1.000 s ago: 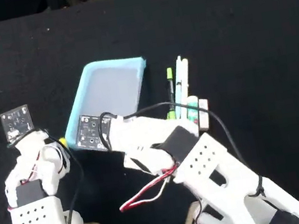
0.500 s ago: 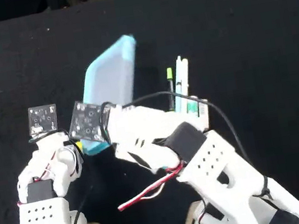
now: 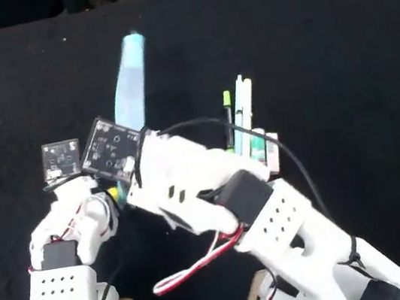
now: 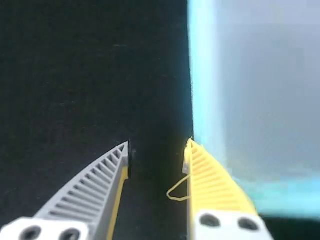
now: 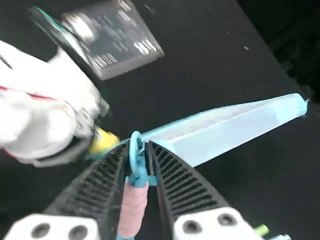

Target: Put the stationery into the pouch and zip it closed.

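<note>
right end effector [image 5: 137,146] clenched on end of blue pouch [image 5: 225,127], pouch standing on edge, left end effector [image 4: 157,150] released beside it

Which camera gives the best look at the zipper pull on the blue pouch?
The right wrist view: the zipper pull, a blue ring with a pink tab, sits pinched in the right gripper. The high view shows the pouch edge-on, its pull end hidden by the arms; the left wrist view shows its flat side.
</note>
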Action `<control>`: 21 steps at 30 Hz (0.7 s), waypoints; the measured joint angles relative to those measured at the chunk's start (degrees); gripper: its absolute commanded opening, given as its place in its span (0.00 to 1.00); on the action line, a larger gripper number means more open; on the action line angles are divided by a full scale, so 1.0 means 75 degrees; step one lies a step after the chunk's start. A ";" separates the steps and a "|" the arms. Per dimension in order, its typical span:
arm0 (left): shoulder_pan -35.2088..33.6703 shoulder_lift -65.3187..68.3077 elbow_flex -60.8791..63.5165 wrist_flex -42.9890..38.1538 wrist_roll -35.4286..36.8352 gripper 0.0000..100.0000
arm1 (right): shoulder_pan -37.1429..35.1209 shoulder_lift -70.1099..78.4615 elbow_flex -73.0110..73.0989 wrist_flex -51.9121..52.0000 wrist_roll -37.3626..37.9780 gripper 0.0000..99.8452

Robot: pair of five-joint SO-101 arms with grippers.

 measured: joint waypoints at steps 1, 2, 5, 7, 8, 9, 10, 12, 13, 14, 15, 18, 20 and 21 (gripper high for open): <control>0.0094 0.0000 0.0070 0.0000 0.0000 0.19 | -0.0070 0.0000 0.0000 0.0000 -0.0094 0.01; 0.0152 0.0000 0.0117 0.0000 0.0000 0.19 | -0.0082 0.0000 0.0000 0.0000 -0.0141 0.01; 0.0164 0.0000 0.0117 0.0000 0.0000 0.19 | -0.0012 0.0000 0.0000 0.0234 -0.0164 0.01; 0.0129 0.0000 0.0117 0.0000 0.0000 0.19 | 0.0223 0.0000 0.0000 0.0586 -0.0188 0.01; 0.0047 0.0000 0.0117 -0.0023 0.0012 0.19 | 0.0387 0.0000 0.0000 0.0785 -0.0188 0.01; -0.0012 0.0000 0.0117 -0.0023 0.0023 0.19 | 0.0527 0.0000 0.0000 0.0985 -0.0199 0.01; -0.0035 0.0000 0.0117 -0.0023 0.0023 0.19 | 0.0633 0.0000 0.0012 0.1184 -0.0199 0.01; -0.0047 0.0000 0.0117 -0.0023 0.0035 0.19 | 0.0727 0.0000 0.0223 0.1430 -0.0199 0.01; -0.0047 0.0000 0.0117 -0.0023 0.0035 0.19 | 0.0727 0.0000 0.0410 0.1442 -0.0199 0.01; -0.0047 0.0000 0.0117 -0.0023 0.0035 0.19 | 0.0727 0.0000 0.0610 0.1442 -0.0199 0.01; -0.0047 0.0000 0.0117 -0.0023 0.0035 0.19 | 0.0727 0.0000 0.0774 0.1371 -0.0199 0.01; 0.0141 0.0000 0.0117 -0.0023 0.0035 0.19 | 0.0750 0.0000 0.1043 0.0715 -0.0199 0.01; 0.0188 0.0000 0.0188 -0.0059 0.0035 0.19 | 0.0750 0.0000 0.1160 0.0094 -0.0211 0.01; 0.0188 0.0000 0.0223 -0.0082 0.0059 0.19 | 0.0750 0.0000 0.1184 -0.0246 -0.0223 0.01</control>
